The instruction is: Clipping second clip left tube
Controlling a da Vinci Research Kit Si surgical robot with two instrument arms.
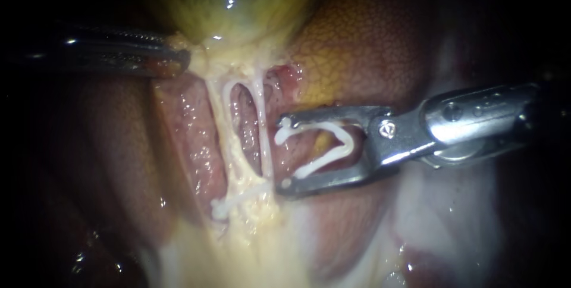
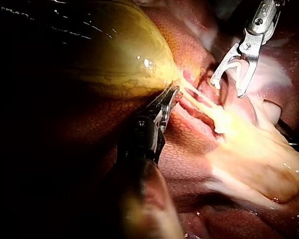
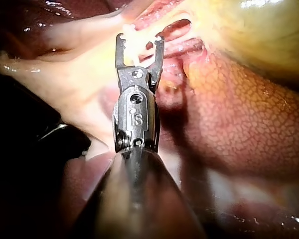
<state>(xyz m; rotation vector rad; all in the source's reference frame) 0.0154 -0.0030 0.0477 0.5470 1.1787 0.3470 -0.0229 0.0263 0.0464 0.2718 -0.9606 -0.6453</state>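
Liver fills most of the frame, with the gallbladder at top centre. Left instrument, upper left: jaws pressed together on the gallbladder's lower edge. Right instrument, centre right: jaws spread wide, a fresh clip carried between them, one leg against each.

Left tube is found at centre, just left of the right tube, not yet between the jaws. It is judged soft, slick and easily torn. It is best taken mid-length, above the seated clip.

Counted: two instruments, two tubes, two clips.
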